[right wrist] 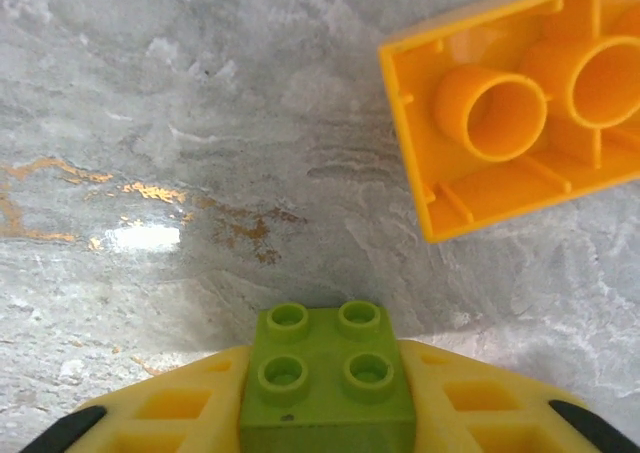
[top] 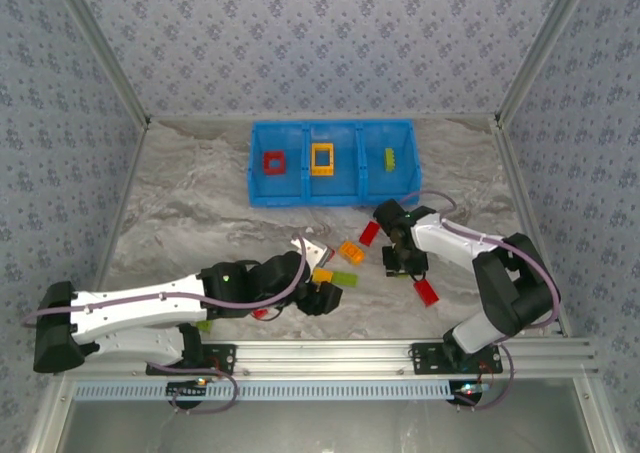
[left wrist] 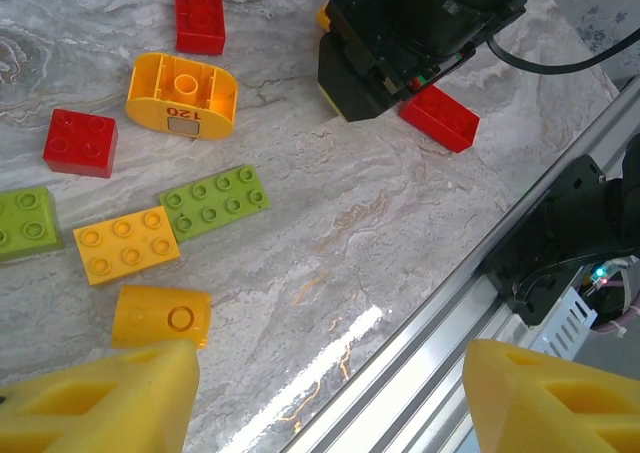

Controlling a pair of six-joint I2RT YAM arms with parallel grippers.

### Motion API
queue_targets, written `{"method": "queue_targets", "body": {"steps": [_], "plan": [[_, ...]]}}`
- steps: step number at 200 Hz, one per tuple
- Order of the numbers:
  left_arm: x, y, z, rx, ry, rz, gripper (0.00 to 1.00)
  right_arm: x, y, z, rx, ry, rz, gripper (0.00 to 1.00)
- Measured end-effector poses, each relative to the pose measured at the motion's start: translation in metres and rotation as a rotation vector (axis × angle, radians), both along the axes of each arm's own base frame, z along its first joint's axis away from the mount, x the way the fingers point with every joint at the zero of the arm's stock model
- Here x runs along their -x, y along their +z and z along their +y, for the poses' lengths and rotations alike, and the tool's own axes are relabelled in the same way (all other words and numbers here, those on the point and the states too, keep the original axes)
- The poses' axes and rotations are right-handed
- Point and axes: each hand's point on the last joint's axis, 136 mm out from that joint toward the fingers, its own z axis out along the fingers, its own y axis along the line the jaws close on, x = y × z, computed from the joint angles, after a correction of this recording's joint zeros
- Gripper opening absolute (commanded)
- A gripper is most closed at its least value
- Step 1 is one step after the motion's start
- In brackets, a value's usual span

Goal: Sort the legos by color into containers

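Your right gripper (top: 402, 265) has its jaws closed against two opposite sides of a small lime green brick (right wrist: 325, 378). It is a square four-stud piece, so there is no long axis to worry about. Whether it is off the worktop (top: 190, 213) yet, you cannot tell from the wrist view. It sits right of centre on the worktop, toward the near edge, with an upturned orange-yellow brick (right wrist: 520, 103) just beside it. The blue tray (top: 258, 188) lies along the far edge, its long axis running left to right. The right-hand compartment (top: 404, 176) already holds a green brick (top: 389, 158). That compartment lies almost straight ahead of the right gripper, toward the far edge, so this arm is the nearer one for the carry. Your left gripper (left wrist: 325, 403) hangs with its fingers wide apart and nothing between them, over loose bricks (left wrist: 125, 245) nearer the middle of the near edge
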Motion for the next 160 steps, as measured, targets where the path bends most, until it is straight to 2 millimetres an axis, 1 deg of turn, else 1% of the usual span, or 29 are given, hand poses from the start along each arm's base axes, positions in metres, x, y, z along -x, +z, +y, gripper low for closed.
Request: {"method": "queue_targets", "body": {"steps": [11,20,29,39,51,56,66,77,86,93,105,122,138,148,160], "plan": [[-0.001,0.0,0.0,-0.002,0.003,-0.003,0.71,-0.001,0.006,0.0,-0.001,0.002,-0.022,0.34],[-0.002,0.001,0.001,-0.004,0.011,-0.01,0.71,-0.003,0.015,0.001,-0.009,0.001,-0.051,0.34],[-0.004,0.001,0.003,-0.011,0.021,-0.018,0.71,-0.007,0.029,0.002,-0.023,-0.001,-0.089,0.34],[-0.008,0.007,0.004,-0.013,0.036,-0.032,0.72,-0.019,0.05,0.003,-0.049,-0.015,-0.148,0.34],[-0.013,0.02,0.002,0.002,0.056,-0.056,0.72,-0.04,0.079,0.004,-0.085,-0.043,-0.231,0.34],[-0.016,0.027,0.001,0.014,0.064,-0.068,0.72,-0.053,0.093,0.003,-0.102,-0.059,-0.271,0.33],[-0.023,0.042,-0.002,0.04,0.084,-0.086,0.72,-0.076,0.114,0.002,-0.122,-0.086,-0.335,0.32],[-0.033,0.055,-0.005,0.065,0.111,-0.099,0.72,-0.103,0.132,0.0,-0.134,-0.111,-0.384,0.31],[-0.042,0.062,-0.006,0.078,0.139,-0.109,0.72,-0.127,0.14,0.001,-0.137,-0.124,-0.414,0.31],[-0.049,0.066,-0.005,0.081,0.16,-0.115,0.72,-0.144,0.142,0.002,-0.134,-0.131,-0.428,0.31],[-0.058,0.067,-0.003,0.077,0.189,-0.121,0.72,-0.172,0.136,0.004,-0.121,-0.14,-0.432,0.31],[-0.067,0.064,0.0,0.064,0.218,-0.124,0.72,-0.205,0.112,0.007,-0.092,-0.146,-0.404,0.32],[-0.071,0.062,0.004,0.049,0.235,-0.126,0.72,-0.225,0.088,0.007,-0.07,-0.152,-0.369,0.34],[-0.072,0.061,0.008,0.037,0.247,-0.122,0.72,-0.234,0.074,0.007,-0.06,-0.158,-0.346,0.36],[-0.075,0.059,0.012,0.025,0.264,-0.114,0.72,-0.242,0.062,0.007,-0.051,-0.163,-0.329,0.41]]}}
